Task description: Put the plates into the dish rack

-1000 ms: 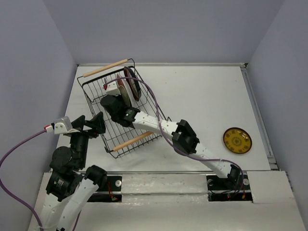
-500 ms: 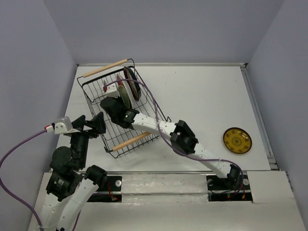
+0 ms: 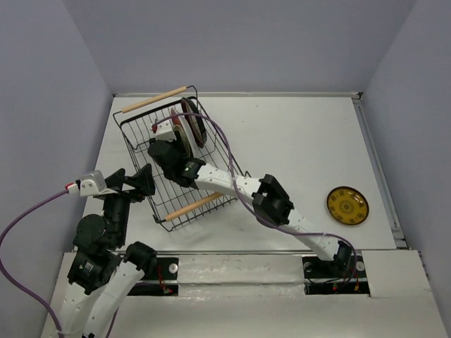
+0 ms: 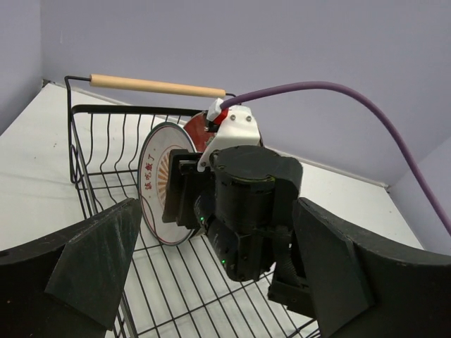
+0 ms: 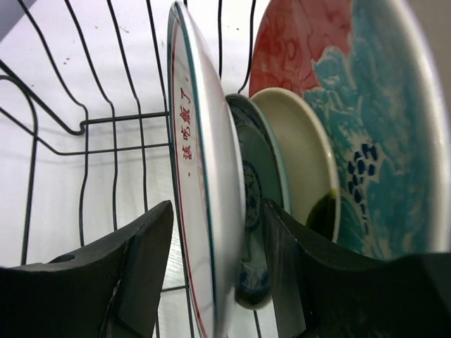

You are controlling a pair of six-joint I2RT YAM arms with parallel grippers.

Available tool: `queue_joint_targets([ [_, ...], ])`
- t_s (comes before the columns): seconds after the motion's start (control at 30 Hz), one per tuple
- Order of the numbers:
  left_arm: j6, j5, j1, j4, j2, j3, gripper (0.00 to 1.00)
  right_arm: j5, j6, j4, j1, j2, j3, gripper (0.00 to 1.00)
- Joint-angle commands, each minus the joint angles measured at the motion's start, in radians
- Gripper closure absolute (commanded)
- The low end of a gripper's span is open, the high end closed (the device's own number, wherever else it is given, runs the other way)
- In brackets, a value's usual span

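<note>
The black wire dish rack (image 3: 131,135) stands at the back left with several plates upright in it. In the right wrist view they are a white sunburst plate (image 5: 208,162), a small teal-blue plate (image 5: 255,183), a cream plate (image 5: 299,158) and a red-and-teal floral plate (image 5: 366,105). My right gripper (image 5: 215,211) is inside the rack, open, with one finger on each side of the white plate's lower rim. The yellow plate (image 3: 347,205) lies flat on the table at the right. My left gripper (image 3: 141,182) is open and empty at the rack's near left side.
The rack has two wooden rod handles, one at the far end (image 3: 155,98) and one at the near end (image 3: 194,205). My right arm (image 3: 271,201) reaches diagonally across the table's front. Walls close in at the left, back and right.
My right gripper opened about halfway at the white plate. The left arm and the plates have not visibly moved.
</note>
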Motion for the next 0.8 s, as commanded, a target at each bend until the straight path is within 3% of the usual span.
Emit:
queue_joint_targets([
  [0.0, 0.013, -0.003, -0.006, 0.06, -0.002, -0.008, 0.01, -0.026, 0.024, 0.086, -0.005, -0.219, -0.057, 0.41],
  [0.3, 0.012, -0.009, -0.006, 0.049, 0.001, -0.006, 0.01, -0.136, 0.086, 0.037, -0.005, -0.441, -0.266, 0.39],
  [0.43, 0.012, 0.022, -0.006, 0.049, -0.002, -0.009, 0.01, -0.189, 0.197, 0.032, -0.063, -0.7, -0.621, 0.41],
  [0.47, 0.013, 0.031, -0.004, 0.052, -0.005, -0.011, 0.01, -0.195, 0.277, 0.033, -0.118, -0.839, -0.812, 0.41],
  [0.57, 0.016, 0.069, -0.006, 0.062, -0.019, -0.017, 0.01, -0.268, 0.407, 0.03, -0.328, -1.143, -1.115, 0.48],
  [0.63, 0.019, 0.094, -0.009, 0.072, -0.028, -0.022, 0.01, -0.415, 0.565, 0.009, -0.494, -1.291, -1.399, 0.52],
  [0.67, 0.019, 0.095, -0.009, 0.072, -0.031, -0.02, 0.01, -0.449, 0.598, 0.007, -0.576, -1.363, -1.489, 0.54],
  [0.7, 0.019, 0.095, -0.01, 0.072, -0.04, -0.02, 0.01, -0.496, 0.648, -0.006, -0.746, -1.494, -1.571, 0.57],
  [0.77, 0.018, 0.091, -0.015, 0.072, -0.06, -0.022, 0.01, -0.528, 0.673, -0.051, -0.906, -1.624, -1.742, 0.57],
])
